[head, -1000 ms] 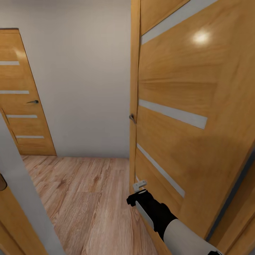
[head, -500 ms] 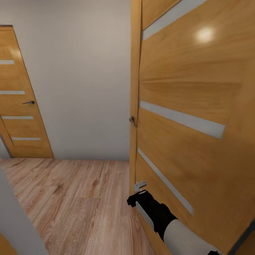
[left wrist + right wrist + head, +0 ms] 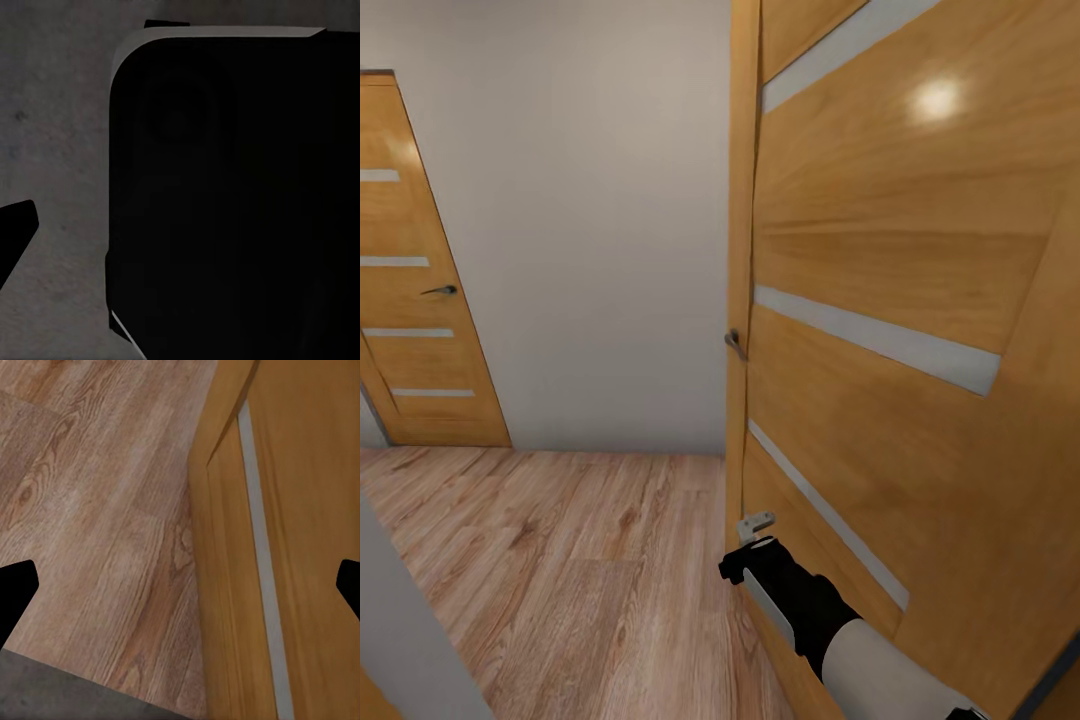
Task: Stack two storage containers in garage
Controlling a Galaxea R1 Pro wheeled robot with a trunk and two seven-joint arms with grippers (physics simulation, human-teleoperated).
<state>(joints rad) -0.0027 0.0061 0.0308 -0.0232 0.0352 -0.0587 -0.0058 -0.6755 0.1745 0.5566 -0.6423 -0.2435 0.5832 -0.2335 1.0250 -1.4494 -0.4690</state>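
The two storage containers are out of view. My right arm (image 3: 800,600) reaches forward low beside the edge of an open wooden door (image 3: 900,300). In the right wrist view my right gripper (image 3: 180,592) is open and holds nothing; its fingertips (image 3: 15,592) stand far apart over light wood planks (image 3: 97,495) and the door's lower edge (image 3: 225,585). In the left wrist view my left gripper (image 3: 180,232) hangs over dark grey speckled floor (image 3: 52,112). One fingertip (image 3: 15,232) sits far out at the side, and a dark rounded part of my body (image 3: 240,195) covers the rest.
The open door with pale stripes and a small handle (image 3: 734,342) stands close on my right. Ahead lie a wood plank floor (image 3: 580,560), a plain white wall (image 3: 590,220) and a closed striped door (image 3: 415,300) at the left. A grey door-frame edge (image 3: 410,640) is near left.
The whole view has shifted: the near door frame at left has slid mostly out of the picture and the far door sits further left. In the last half second almost nothing moved.
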